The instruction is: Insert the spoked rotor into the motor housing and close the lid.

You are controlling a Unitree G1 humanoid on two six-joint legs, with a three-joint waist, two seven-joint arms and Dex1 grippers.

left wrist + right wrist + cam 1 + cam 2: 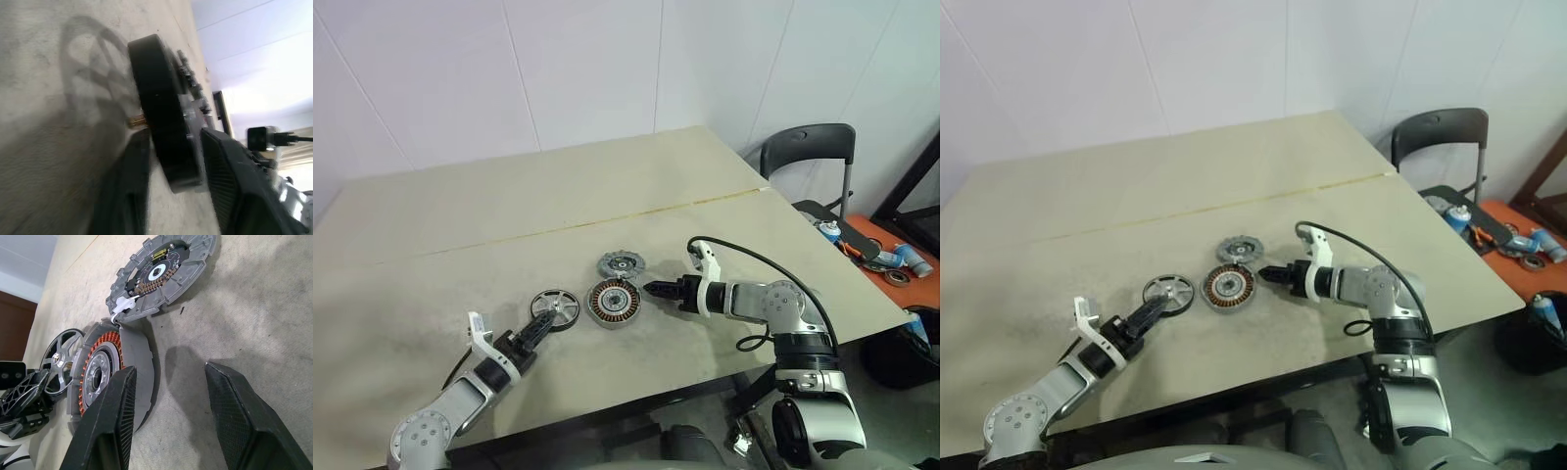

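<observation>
Black-rimmed and silver-spoked, the rotor (pixel 555 306) is found just left of the housing (pixel 612 303) and not yet inserted. The housing is seen resting on the table with its copper windings exposed and its cavity unfilled. The lid (pixel 623 264) is placed just behind the housing, nearly touching its rim, and is not fitted. Nothing of the task is judged complete: the rotor is to be lifted, carried across to the housing, seated over the hub, and the lid is then to be set on top. The left gripper (pixel 541 327) is positioned at the near edge of the rotor; in the left wrist view the black ring (pixel 164 127) is seen between the two fingers (pixel 234 186), which are drawn in close on either side of it, but firm contact on both sides cannot be confirmed, so a secured grasp is not asserted. The right gripper (pixel 651 289) is held low at the right side of the housing, its jaws parted and nothing gripped, one finger (pixel 105 426) close against the housing's wall; this is judged to be a bracing position for the coming insertion.
</observation>
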